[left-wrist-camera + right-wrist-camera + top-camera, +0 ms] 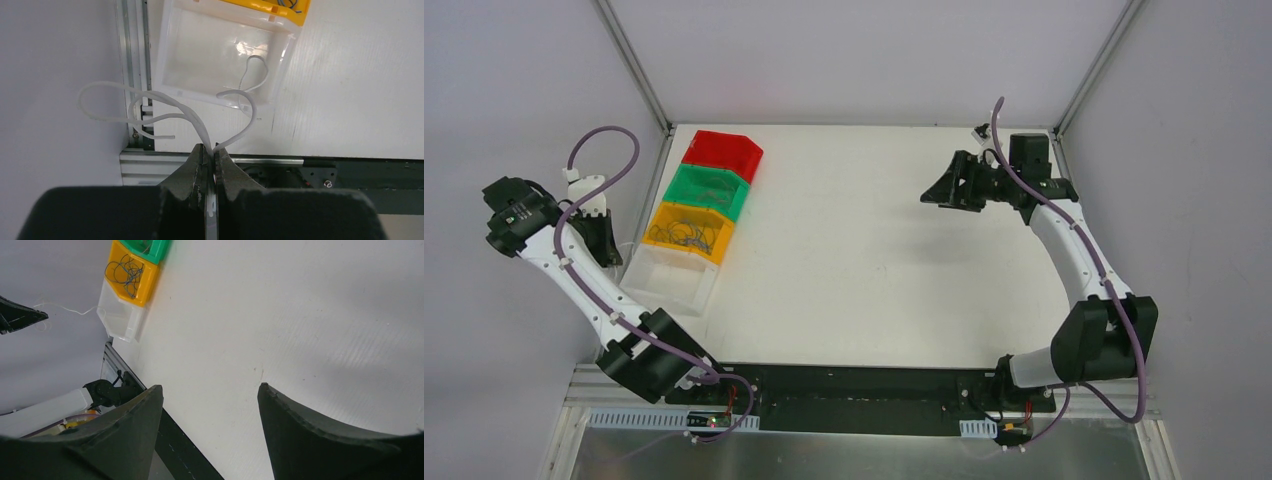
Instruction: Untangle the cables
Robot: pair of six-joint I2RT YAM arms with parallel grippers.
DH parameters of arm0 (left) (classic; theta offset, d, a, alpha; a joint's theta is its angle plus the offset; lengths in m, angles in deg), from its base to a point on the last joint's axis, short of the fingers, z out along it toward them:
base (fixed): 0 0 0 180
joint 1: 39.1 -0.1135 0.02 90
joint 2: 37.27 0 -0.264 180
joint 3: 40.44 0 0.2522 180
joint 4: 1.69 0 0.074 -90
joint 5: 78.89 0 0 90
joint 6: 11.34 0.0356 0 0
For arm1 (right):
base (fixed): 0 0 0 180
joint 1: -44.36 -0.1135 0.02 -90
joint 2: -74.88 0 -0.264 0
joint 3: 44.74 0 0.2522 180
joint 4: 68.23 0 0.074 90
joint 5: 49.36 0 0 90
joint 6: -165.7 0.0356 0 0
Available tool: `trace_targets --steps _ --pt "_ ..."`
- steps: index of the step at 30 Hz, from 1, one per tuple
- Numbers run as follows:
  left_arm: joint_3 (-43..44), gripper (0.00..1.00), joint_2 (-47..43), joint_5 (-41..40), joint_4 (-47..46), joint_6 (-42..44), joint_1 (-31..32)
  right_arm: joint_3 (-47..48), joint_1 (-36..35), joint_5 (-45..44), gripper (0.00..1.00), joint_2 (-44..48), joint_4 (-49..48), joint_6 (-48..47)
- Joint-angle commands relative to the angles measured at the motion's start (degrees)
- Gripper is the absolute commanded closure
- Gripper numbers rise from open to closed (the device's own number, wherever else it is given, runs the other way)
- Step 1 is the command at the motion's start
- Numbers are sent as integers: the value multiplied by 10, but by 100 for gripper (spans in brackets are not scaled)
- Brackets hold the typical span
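Four glossy plastic bins in a row along the left edge of the table (874, 280): red bin (729, 150) farthest, then green bin (724, 200), yellow bin (714, 252) with a tangle of hair-thin dark wires (686, 232), clear bin (669, 285) nearest. Left gripper (210, 150) pinched tight on smooth white cables (204, 135), curly loops over the clear bin and left of it. Right gripper (210, 387) spread wide, empty, above the far right of the table.

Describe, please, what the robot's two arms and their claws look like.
The left arm and right arm are alike: white tubular links between bulky black joint housings, with a thick purple cable tied alongside each. The left claw and right claw each have two matte black, tapering fingers.
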Motion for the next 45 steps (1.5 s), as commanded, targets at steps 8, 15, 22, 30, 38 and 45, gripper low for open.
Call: trace_targets --steps 8,15,22,30,38,45 --pt "-6 100 -9 -15 -61 -41 -3 55 2 13 28 -17 32 -2" --pt "66 100 -5 8 -52 -80 -2 63 3 4 28 -16 43 -5" --pt "56 100 3 4 -50 -64 -2 62 3 3 28 -19 49 -9" --pt "-60 100 -27 -21 -86 -40 19 70 3 2 28 -22 62 -19" --pt "-167 100 -56 -26 -103 -42 60 66 4 -1 28 -21 85 -45" --pt "-190 100 1 -28 -123 -93 104 74 4 -3 28 -26 95 -44"
